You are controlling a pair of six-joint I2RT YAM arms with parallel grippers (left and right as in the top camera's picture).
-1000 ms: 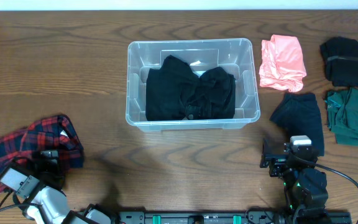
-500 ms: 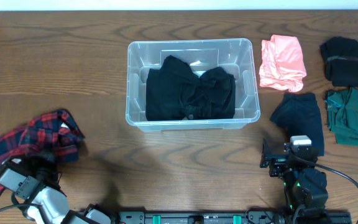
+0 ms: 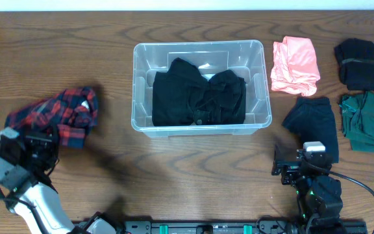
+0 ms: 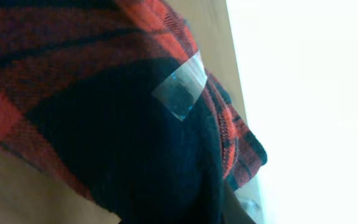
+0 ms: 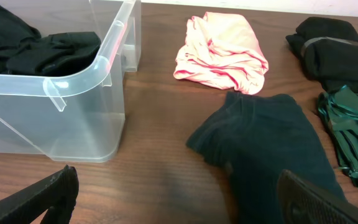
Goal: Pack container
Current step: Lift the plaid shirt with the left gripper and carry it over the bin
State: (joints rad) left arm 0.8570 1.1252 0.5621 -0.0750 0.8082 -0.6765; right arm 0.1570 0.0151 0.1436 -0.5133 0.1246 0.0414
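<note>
L tool [image 3: 47, 136] clamped on plaid cloth [image 3: 60, 112], held clear of tabletop [image 3: 193, 169], prob. to carry over rim. Container [image 3: 199, 44] at its 2 o'clock, black garment [image 3: 197, 97] inside. R tool [image 5: 179, 196] wide open, empty.

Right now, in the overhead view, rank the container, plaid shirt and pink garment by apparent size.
1. container
2. plaid shirt, though it is held up nearer the camera, so this is unsure
3. pink garment

Red-and-black plaid cloth [image 3: 63, 112], pink garment [image 3: 295, 65]
</note>
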